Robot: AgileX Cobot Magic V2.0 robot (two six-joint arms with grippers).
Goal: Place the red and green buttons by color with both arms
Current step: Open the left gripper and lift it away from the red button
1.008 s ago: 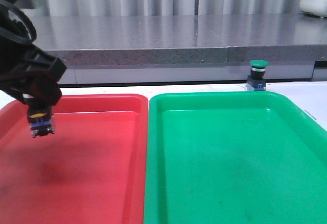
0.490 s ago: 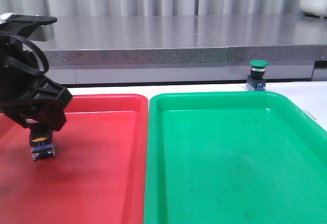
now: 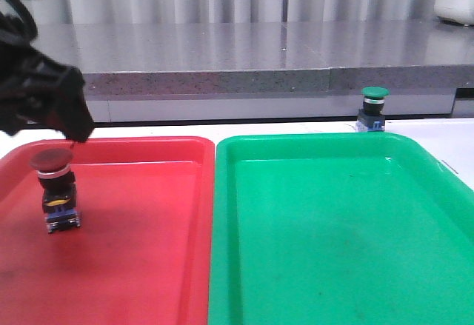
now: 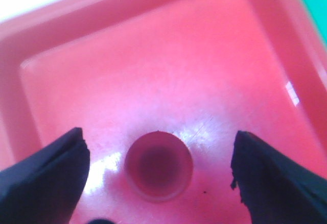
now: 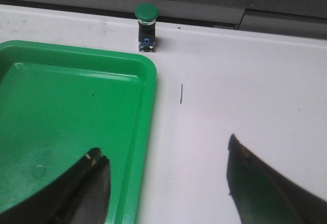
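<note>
The red button (image 3: pixel 53 188) stands upright on the floor of the red tray (image 3: pixel 148 221), near its left side. My left gripper (image 3: pixel 61 118) is open and hangs just above it, not touching. In the left wrist view the dark red cap (image 4: pixel 159 165) shows from above between the spread fingers of the left gripper (image 4: pixel 159 150). The green button (image 3: pixel 373 108) stands on the white table behind the green tray (image 3: pixel 333 266). In the right wrist view my right gripper (image 5: pixel 166 152) is open and empty over the tray's right rim, well short of the green button (image 5: pixel 146 27).
The red and green trays lie side by side and touch. A raised grey ledge (image 3: pixel 244 73) runs behind the table. The right wrist view shows white table (image 5: pixel 245 81) to the right of the green tray (image 5: pixel 61 122).
My left gripper lowered the red button onto the red tray floor, opened and rose. The button now stands free. The green button has not moved.
</note>
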